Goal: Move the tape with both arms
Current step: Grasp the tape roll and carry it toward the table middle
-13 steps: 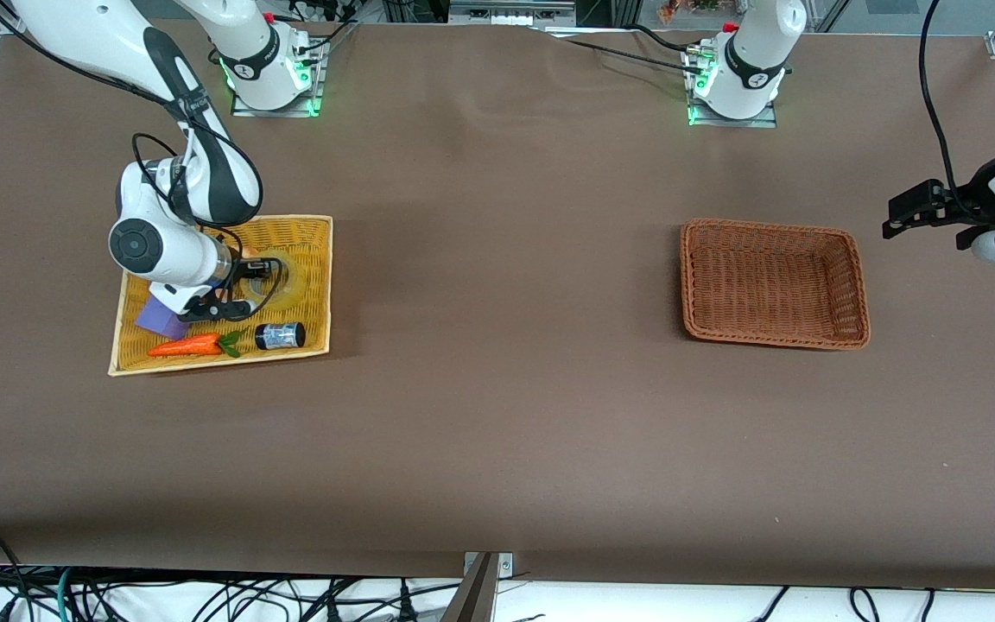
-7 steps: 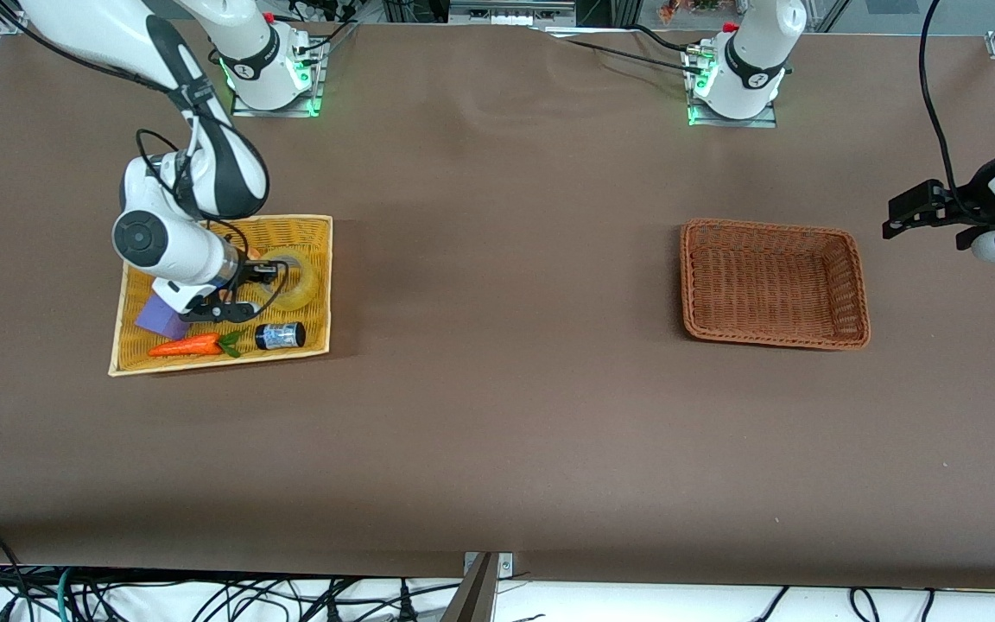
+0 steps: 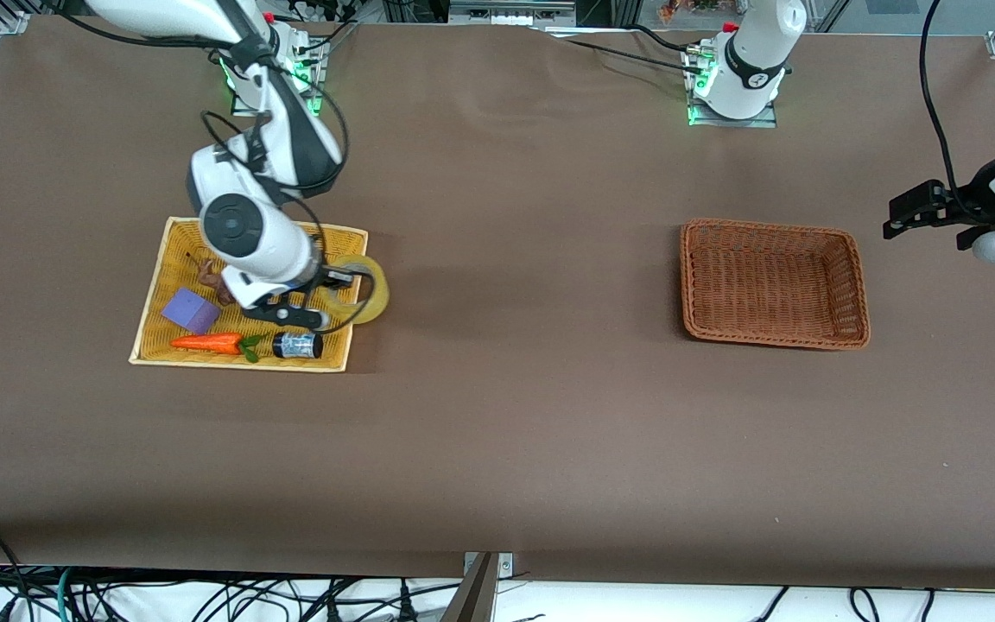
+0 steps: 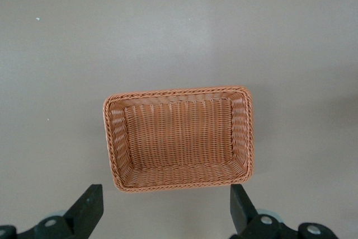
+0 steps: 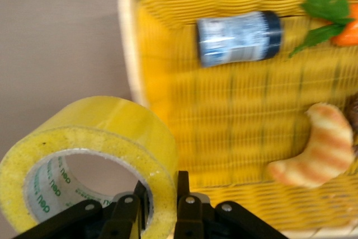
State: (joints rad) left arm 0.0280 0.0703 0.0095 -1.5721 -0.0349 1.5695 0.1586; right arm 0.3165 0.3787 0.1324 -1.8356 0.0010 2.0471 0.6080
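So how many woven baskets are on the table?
2: a flat yellow woven basket toward the right arm's end, and an empty brown wicker basket toward the left arm's end.

The grey inner core of the tape [image 5: 89, 163] carries repeated green print that reads "deli", seen upside down in the right wrist view. The jar [image 5: 240, 37] has a blue-and-white label, but its print cannot be read.

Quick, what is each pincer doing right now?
Right pincer: shut on the tape, over the yellow tray's edge.
Left pincer: open, holding nothing, waiting above the brown basket.
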